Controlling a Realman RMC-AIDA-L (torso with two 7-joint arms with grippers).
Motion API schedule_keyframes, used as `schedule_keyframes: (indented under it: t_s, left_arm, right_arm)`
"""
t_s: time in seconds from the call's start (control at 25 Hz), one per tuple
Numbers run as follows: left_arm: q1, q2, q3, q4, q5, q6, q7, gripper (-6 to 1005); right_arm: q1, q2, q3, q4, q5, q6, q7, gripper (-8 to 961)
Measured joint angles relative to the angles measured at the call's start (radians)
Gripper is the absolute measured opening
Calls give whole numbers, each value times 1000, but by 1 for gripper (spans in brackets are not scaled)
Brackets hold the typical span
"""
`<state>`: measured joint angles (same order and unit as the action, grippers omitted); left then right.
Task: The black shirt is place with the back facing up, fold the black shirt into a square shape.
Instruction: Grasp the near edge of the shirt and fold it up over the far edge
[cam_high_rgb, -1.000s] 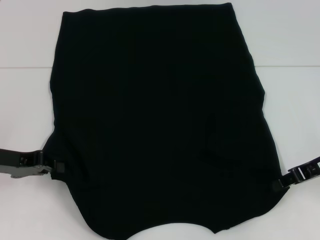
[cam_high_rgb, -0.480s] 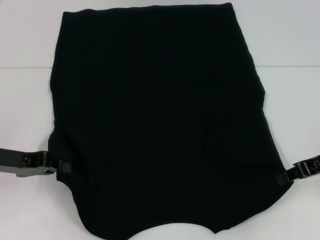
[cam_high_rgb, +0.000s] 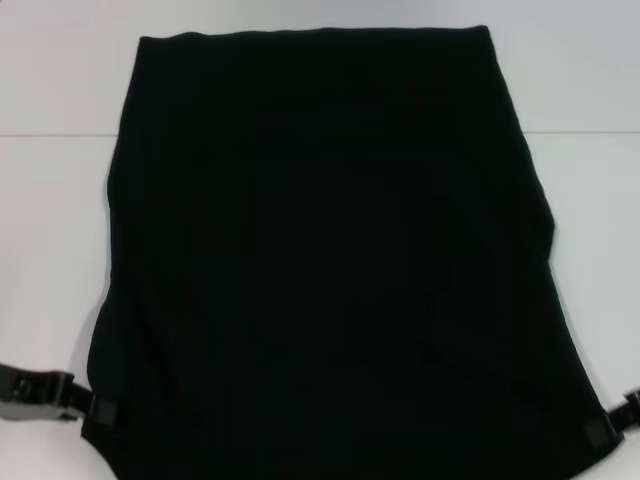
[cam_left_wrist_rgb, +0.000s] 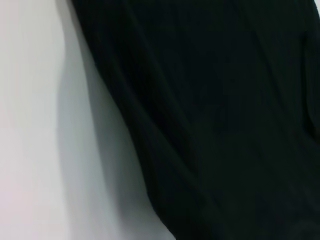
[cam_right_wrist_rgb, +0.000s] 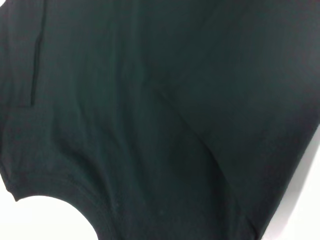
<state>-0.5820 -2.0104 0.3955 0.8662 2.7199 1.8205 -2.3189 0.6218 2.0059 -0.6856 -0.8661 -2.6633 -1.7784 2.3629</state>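
Observation:
The black shirt (cam_high_rgb: 320, 250) lies spread on the white table (cam_high_rgb: 50, 220), plain side up, and fills most of the head view. Its far hem runs straight across the top, and its near part runs off the bottom of the picture. My left gripper (cam_high_rgb: 95, 408) is shut on the shirt's left edge at the near left. At the near right, my right gripper (cam_high_rgb: 603, 432) is shut on the right edge. Both wrist views show black shirt cloth (cam_left_wrist_rgb: 225, 100) (cam_right_wrist_rgb: 150, 100) and no fingers. A curved edge of the cloth shows in the right wrist view.
Bare white table lies on either side of the shirt and beyond its far hem. A thin seam (cam_high_rgb: 55, 134) crosses the table behind the shirt. White table surface (cam_left_wrist_rgb: 30, 125) also shows beside the cloth in the left wrist view.
Both grippers have moved toward me, down in the head view, pulling the shirt's sides along. The far hem has slid nearer, and the near curved edge has left the picture.

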Motion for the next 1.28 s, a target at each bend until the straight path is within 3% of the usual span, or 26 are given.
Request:
schedule_keyframes:
  t_s: [0.2, 0.4, 0.64, 0.96, 1.28]
  left_arm:
    - [39, -20, 26, 50, 2, 93, 15, 42]
    - [68, -43, 72, 82, 3, 158, 20, 42]
    - [14, -30, 66, 36, -6, 83, 0, 42]
    - [-125, -21, 52, -105, -7, -173, -72, 41]
    - [-244, -22, 54, -201, -31, -488, -140, 42]
  right_arm:
    - [-90, 46, 7, -163, -48, -101, 20, 63]
    - [-142, 50, 20, -198, -46, -134, 19, 63]
    - [-109, 49, 60, -149, -27, -92, -13, 62]
    - [-7, 7, 92, 50, 111, 92, -37, 62]
    - [67, -31, 123, 110, 201, 313, -6, 62]
